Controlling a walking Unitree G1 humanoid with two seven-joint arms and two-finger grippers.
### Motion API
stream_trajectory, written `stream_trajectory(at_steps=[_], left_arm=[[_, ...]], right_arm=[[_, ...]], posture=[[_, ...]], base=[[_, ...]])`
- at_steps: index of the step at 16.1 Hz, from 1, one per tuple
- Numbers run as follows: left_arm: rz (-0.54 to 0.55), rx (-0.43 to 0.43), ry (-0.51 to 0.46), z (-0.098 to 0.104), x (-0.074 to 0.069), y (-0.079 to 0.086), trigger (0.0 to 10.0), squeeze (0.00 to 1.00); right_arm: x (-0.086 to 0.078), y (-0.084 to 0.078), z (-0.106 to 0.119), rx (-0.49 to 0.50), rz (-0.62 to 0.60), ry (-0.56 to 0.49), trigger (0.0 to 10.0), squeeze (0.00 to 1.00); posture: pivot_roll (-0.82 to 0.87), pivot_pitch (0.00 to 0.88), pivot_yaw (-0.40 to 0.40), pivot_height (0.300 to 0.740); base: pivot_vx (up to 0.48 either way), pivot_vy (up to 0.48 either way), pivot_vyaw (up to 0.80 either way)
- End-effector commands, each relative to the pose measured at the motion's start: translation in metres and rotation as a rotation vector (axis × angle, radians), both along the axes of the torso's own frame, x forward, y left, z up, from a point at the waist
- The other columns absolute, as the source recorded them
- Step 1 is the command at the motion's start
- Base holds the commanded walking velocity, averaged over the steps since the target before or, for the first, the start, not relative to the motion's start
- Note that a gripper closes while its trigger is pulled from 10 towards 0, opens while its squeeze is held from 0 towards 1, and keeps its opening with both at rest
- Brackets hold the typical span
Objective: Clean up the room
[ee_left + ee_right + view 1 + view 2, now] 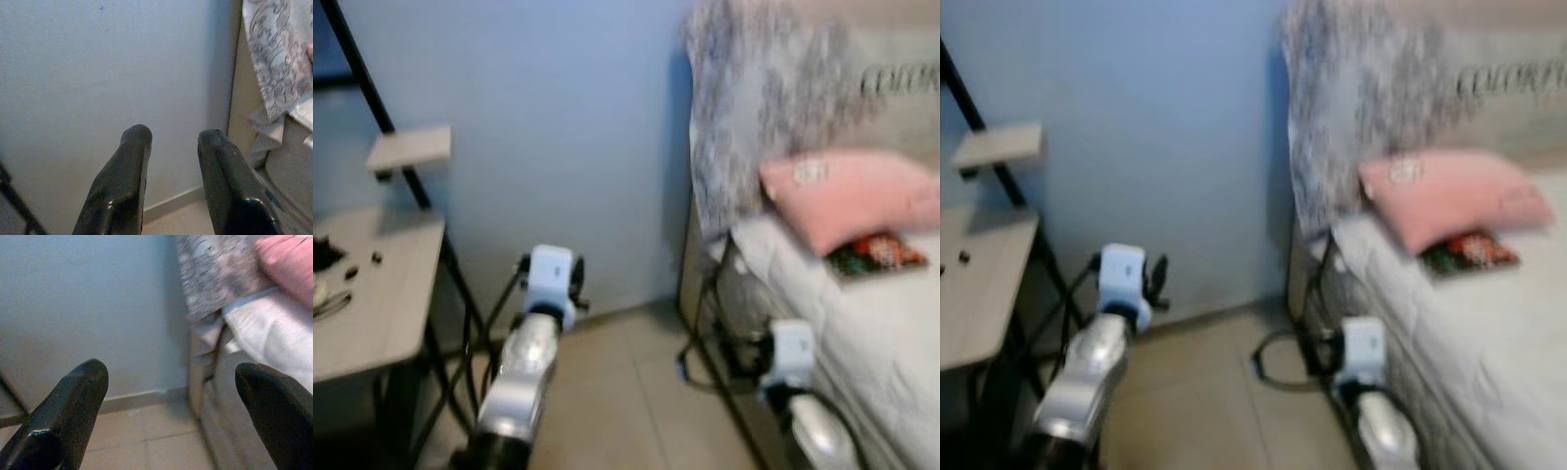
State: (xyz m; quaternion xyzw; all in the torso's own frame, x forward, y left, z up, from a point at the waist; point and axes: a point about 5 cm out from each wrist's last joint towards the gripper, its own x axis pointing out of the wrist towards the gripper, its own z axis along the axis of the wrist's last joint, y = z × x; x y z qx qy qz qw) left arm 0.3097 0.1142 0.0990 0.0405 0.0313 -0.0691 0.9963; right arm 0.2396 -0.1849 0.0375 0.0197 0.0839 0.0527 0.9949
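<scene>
A bedroom corner is seen, somewhat blurred. The left gripper (pixel 168 147) is held out toward the blue wall (pixel 558 127) in the lower left of the head view, its two black fingers parted a little with nothing between them; the right gripper (pixel 171 396), low at the lower right beside the bed (pixel 891 343), is spread wide and likewise empty. On the bed, at the right of the frame, a pink pillow (pixel 847 201) is lying partly over a flat, colourfully printed item (pixel 876 257), and a grey patterned blanket (pixel 744 108) is draped at the upper right over the bed's end. A desk (pixel 382 294) at the left edge carries a few small dark bits (pixel 352 266) too blurred to name. The robot's own dark cable is looping out at the right gripper, and the tiled floor (pixel 617 392) between wall and bed frame is bare. What is to be tidied cannot be settled from this; the likeliest candidates are those things on bed and desk. Trouble could be met if the cable loop is snagged on the bed frame, or if the blanket is caught and dragged down.
</scene>
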Motion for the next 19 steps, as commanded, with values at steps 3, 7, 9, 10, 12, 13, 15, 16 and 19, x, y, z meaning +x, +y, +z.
stream_trajectory(at_steps=[3, 7, 9, 10, 12, 13, 15, 16, 19], left_arm=[[0.013, 0.000, 0.007, -0.001, 0.000, 0.002, 10.0, 0.00], [0.027, 0.017, -0.009, 0.000, -0.002, 0.003, 10.0, 0.00], [0.098, 0.077, -0.100, 0.012, 0.001, 0.016, 10.0, 0.00], [0.032, 0.045, -0.042, 0.006, -0.005, 0.017, 10.0, 0.00], [-0.138, -0.012, 0.040, -0.004, -0.041, 0.013, 10.0, 0.00], [-0.158, -0.063, 0.004, 0.003, -0.056, 0.017, 10.0, 0.00], [-0.101, -0.104, -0.035, 0.009, -0.063, 0.024, 10.0, 0.00], [-0.082, -0.122, -0.031, 0.010, -0.060, 0.025, 10.0, 0.00], [-0.076, -0.130, -0.022, 0.010, -0.057, 0.020, 10.0, 0.00]], right_arm=[[0.002, 0.000, 0.004, -0.007, 0.016, -0.005, 10.0, 0.00], [0.005, 0.000, 0.007, 0.006, -0.002, -0.021, 10.0, 0.00], [0.006, -0.007, 0.013, 0.041, -0.074, -0.052, 10.0, 0.00], [-0.007, -0.012, 0.015, 0.028, -0.120, -0.070, 10.0, 0.00], [-0.044, -0.010, 0.016, -0.018, -0.080, -0.051, 10.0, 0.00], [-0.058, -0.017, 0.014, -0.038, -0.081, -0.019, 10.0, 0.00], [-0.068, -0.029, 0.008, -0.055, -0.081, 0.036, 10.0, 0.00], [-0.068, -0.030, 0.007, -0.058, -0.075, 0.044, 10.0, 0.00], [-0.064, -0.029, 0.006, -0.068, -0.079, 0.053, 10.0, 0.00]], posture=[[0.07, 0.000, 0.016, 0.740], [0.08, 0.000, 0.016, 0.740], [0.09, 0.000, 0.016, 0.740], [0.10, 0.000, 0.005, 0.740], [0.10, 0.000, -0.012, 0.740], [0.08, 0.000, -0.021, 0.740], [0.10, 0.000, -0.024, 0.740], [0.10, 0.000, -0.023, 0.740], [0.10, 0.000, -0.022, 0.740]], base=[[0.480, 0.000, 0.45], [0.480, 0.000, 0.45], [0.405, 0.000, 0.00], [0.000, 0.000, 0.00], [0.000, 0.000, 0.00], [0.000, 0.000, 0.00], [0.000, 0.000, 0.00], [0.000, 0.000, 0.00], [0.000, 0.000, 0.00]])
